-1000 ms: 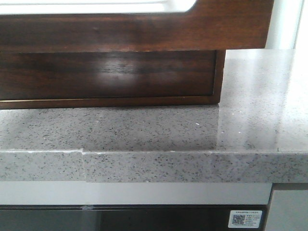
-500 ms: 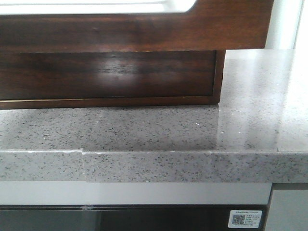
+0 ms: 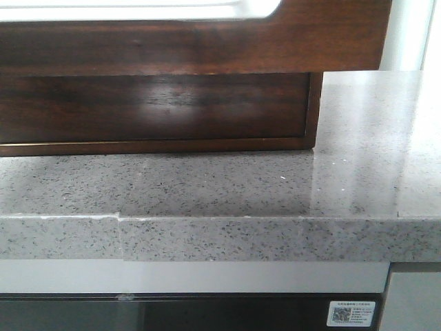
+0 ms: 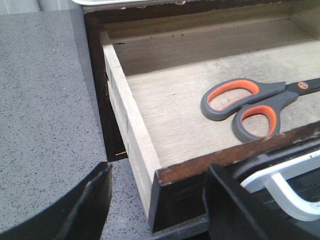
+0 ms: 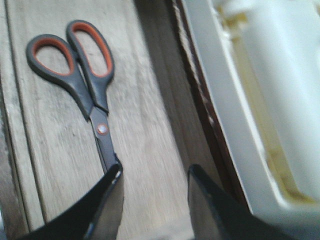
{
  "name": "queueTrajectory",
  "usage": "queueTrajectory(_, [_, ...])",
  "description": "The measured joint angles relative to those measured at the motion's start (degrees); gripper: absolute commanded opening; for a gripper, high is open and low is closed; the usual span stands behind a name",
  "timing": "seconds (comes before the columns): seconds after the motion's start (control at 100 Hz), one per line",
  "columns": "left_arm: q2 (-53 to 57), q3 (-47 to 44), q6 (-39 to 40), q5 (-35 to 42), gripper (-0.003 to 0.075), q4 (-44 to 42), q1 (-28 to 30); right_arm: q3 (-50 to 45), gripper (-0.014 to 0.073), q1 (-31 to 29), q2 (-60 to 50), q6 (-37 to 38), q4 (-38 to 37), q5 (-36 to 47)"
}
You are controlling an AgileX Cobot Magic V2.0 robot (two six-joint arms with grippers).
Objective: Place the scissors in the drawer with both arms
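The scissors, grey with orange-lined handles, lie flat on the pale wood floor of the pulled-out drawer. My left gripper is open, its black fingers either side of the drawer's near front corner, nothing gripped. In the right wrist view the scissors lie closed on the drawer floor. My right gripper hangs open just above them, and one finger hides the blade tips. The front view shows only the glossy dark brown drawer front, with no gripper in sight.
A grey speckled countertop carries the drawer unit and extends to its right and beside the drawer. A white rounded-corner area sits along the unit's top. A white tray-like rim borders the drawer.
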State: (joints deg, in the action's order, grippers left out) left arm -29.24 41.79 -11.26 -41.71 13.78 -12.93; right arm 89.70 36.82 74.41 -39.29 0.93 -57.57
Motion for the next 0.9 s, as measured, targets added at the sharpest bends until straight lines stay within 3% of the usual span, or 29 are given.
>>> queueTrajectory(0.19, [0.0,0.0,0.0,0.0,0.0388,0.0,0.0,-6.02,0.0283,-13.4,-8.42,13.53,0.0,-0.92])
queueTrajectory(0.44, [0.0,0.0,0.0,0.0,0.0388,0.0,0.0,-26.27,0.0283,-30.32,-21.3,26.11,3.08,7.96])
queueTrajectory(0.66, [0.0,0.0,0.0,-0.58,0.0388,-0.22,0.0,-42.16,0.0283,-33.62,-32.61,28.38,6.91,13.99])
queueTrajectory(0.9, [0.0,0.0,0.0,-0.58,0.0387,-0.46,0.0,-47.28,0.0279,-33.62,-38.63,28.5,7.25,14.97])
